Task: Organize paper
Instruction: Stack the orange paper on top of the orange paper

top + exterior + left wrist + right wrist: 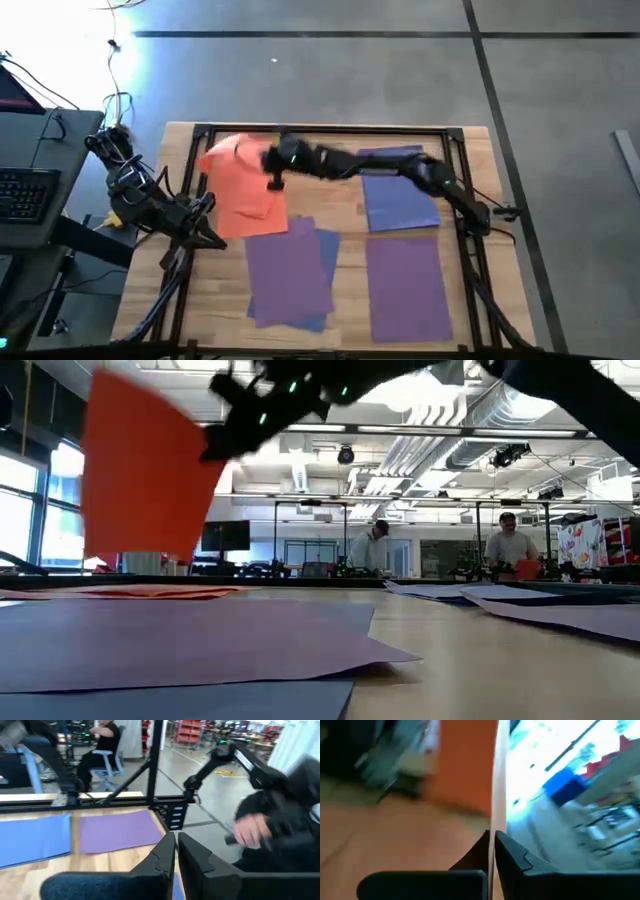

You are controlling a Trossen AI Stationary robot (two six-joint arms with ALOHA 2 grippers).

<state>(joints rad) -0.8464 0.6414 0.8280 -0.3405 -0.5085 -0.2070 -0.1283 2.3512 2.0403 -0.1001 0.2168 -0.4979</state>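
Note:
My right gripper [272, 170] reaches across to the table's far left and is shut on an orange sheet [140, 470], which is held up in the air. Under it, more orange paper [245, 205] lies flat on the table. A blue sheet [400, 195] lies at the far right. Purple sheets lie over blue ones [290, 265] at the near middle, and another purple pile [408, 285] lies at the near right. My left gripper [176, 851] waits shut by the table's left edge, holding nothing. My right gripper pinches the orange sheet by one edge [493, 827] between its two fingers, and the sheet runs edge-on between them. The fingers come from the table's right side. The sheet [150, 490] hangs beside and below the gripper, clear of the orange paper on the table [150, 592].
A black frame [320, 130] runs around the tabletop. A desk with a keyboard [25, 195] stands to the left of the table. People sit and stand in the room beyond [510, 545]. Bare wood [350, 215] shows between the piles.

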